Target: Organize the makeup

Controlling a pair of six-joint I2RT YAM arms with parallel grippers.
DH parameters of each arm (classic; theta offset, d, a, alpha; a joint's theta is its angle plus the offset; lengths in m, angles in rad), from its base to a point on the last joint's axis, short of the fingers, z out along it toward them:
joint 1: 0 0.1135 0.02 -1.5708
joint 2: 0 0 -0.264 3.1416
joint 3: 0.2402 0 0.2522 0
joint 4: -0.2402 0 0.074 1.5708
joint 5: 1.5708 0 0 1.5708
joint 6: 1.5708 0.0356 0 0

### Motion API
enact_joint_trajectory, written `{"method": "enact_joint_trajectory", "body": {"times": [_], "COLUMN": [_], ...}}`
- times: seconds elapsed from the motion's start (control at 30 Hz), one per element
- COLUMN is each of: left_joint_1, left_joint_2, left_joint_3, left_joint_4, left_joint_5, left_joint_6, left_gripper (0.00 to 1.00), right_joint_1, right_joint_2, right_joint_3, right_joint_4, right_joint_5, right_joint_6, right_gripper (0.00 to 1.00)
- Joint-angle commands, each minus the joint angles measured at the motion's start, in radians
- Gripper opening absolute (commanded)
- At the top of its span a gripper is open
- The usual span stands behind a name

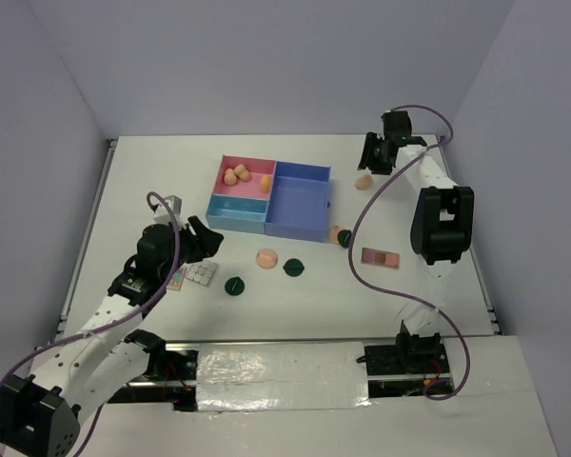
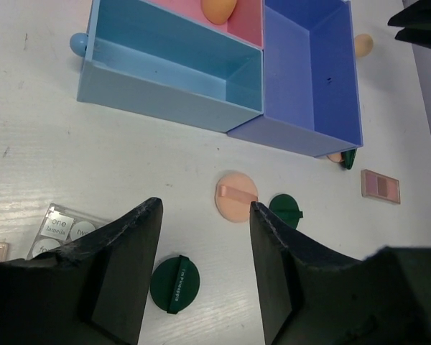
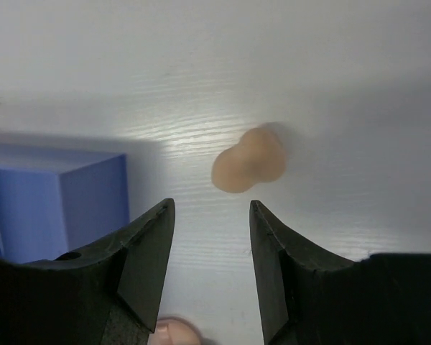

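My left gripper [image 1: 202,238] [image 2: 205,208] is open and empty, above the table in front of the tray. Below it lie a dark green compact [image 2: 174,283] [image 1: 234,285], a peach puff [image 2: 237,197] [image 1: 266,258] and a second green compact [image 2: 285,210] [image 1: 293,268]. My right gripper [image 1: 376,152] [image 3: 210,205] is open and empty, just short of a peach sponge [image 3: 249,159] [image 1: 364,181] that lies on the table right of the tray. Three sponges [image 1: 236,174] lie in the tray's pink compartment. An eyeshadow palette [image 1: 380,258] [image 2: 380,186] lies at right.
The pink-and-blue tray [image 1: 300,224] [image 2: 165,104] [image 3: 93,201] stands mid-table. A third green compact [image 1: 345,238] and a puff [image 1: 336,233] lie by its front right corner. A white palette [image 1: 202,273] [image 2: 63,228] and a small one [image 1: 176,279] lie under my left arm.
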Motion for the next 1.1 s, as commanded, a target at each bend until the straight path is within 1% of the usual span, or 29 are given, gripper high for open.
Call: {"method": "enact_joint_trajectory", "body": {"times": [0.0,0.37,0.63,0.73,0.77,0.83,0.9,0.93,1.03,1.07], "left_joint_1": [0.005,0.005,0.006,0.005,0.005,0.006,0.006,0.006,0.006,0.006], "left_joint_2": [-0.003,0.011,0.014,0.012,0.009,0.007,0.003,0.001,-0.005,-0.009], "left_joint_3": [-0.008,-0.014,-0.009,-0.008,-0.008,-0.008,-0.009,-0.009,-0.011,-0.011], "left_joint_4": [0.067,0.078,0.075,0.07,0.07,0.068,0.068,0.068,0.068,0.067], "left_joint_5": [0.011,0.011,0.011,0.011,0.011,0.011,0.011,0.011,0.011,0.011], "left_joint_6": [-0.021,-0.026,-0.027,-0.029,-0.03,-0.032,-0.033,-0.036,-0.036,-0.038], "left_gripper": [0.64,0.66,0.66,0.66,0.66,0.66,0.66,0.66,0.66,0.66], "right_joint_1": [-0.01,-0.025,-0.027,-0.025,-0.054,-0.058,-0.064,-0.067,-0.076,-0.079], "right_joint_2": [0.037,0.153,0.192,0.193,0.189,0.186,0.178,0.173,0.141,0.131], "right_joint_3": [0.021,0.117,0.134,0.124,0.112,0.099,0.093,0.084,0.065,0.05], "right_joint_4": [-0.021,-0.039,-0.025,-0.022,-0.016,-0.012,-0.007,0.001,0.02,0.037], "right_joint_5": [0.091,0.108,0.09,0.073,0.061,0.045,0.028,0.01,-0.015,-0.036], "right_joint_6": [0.02,-0.02,-0.023,-0.024,-0.026,-0.024,-0.024,-0.026,-0.033,-0.036], "right_gripper": [0.54,0.53,0.49,0.45,0.42,0.39,0.33,0.28,0.21,0.18]}}
